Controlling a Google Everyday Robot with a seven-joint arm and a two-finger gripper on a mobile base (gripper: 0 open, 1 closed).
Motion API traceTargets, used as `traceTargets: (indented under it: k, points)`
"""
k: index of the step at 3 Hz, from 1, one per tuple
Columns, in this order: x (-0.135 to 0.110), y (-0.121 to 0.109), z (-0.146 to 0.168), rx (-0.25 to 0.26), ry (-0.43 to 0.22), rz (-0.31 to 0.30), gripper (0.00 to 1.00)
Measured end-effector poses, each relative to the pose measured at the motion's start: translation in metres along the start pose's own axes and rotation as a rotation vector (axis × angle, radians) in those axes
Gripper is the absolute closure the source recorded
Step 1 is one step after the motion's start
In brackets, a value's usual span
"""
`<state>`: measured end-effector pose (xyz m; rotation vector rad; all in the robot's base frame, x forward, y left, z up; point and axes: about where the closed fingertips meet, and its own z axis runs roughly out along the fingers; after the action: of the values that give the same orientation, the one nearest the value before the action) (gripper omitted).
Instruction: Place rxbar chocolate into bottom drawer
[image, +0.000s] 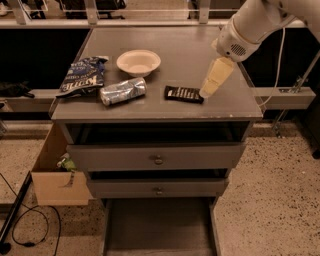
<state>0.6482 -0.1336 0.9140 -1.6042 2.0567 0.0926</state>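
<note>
My fingers (206, 93) hang tilted over the right side of the worktop (190, 45), tips down at the right end of the rxbar chocolate (183, 94). From this side I can't tell if they are spread or closed. The bar lies flat near the front edge, with the crushed can (123, 91) to its left and the bowl (138, 62) behind. Below, the bottom drawer (159, 227) stands pulled out.
</note>
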Motion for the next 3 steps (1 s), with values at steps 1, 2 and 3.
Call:
traceTargets:
  k: [1, 2, 3]
  points:
    - [0.003, -0.014, 0.007, 0.003, 0.002, 0.012, 0.0]
    - [0.002, -0.022, 0.017, 0.005, 0.018, 0.01, 0.0]
    - [0.001, -0.023, 0.032, -0.011, 0.037, 0.007, 0.0]
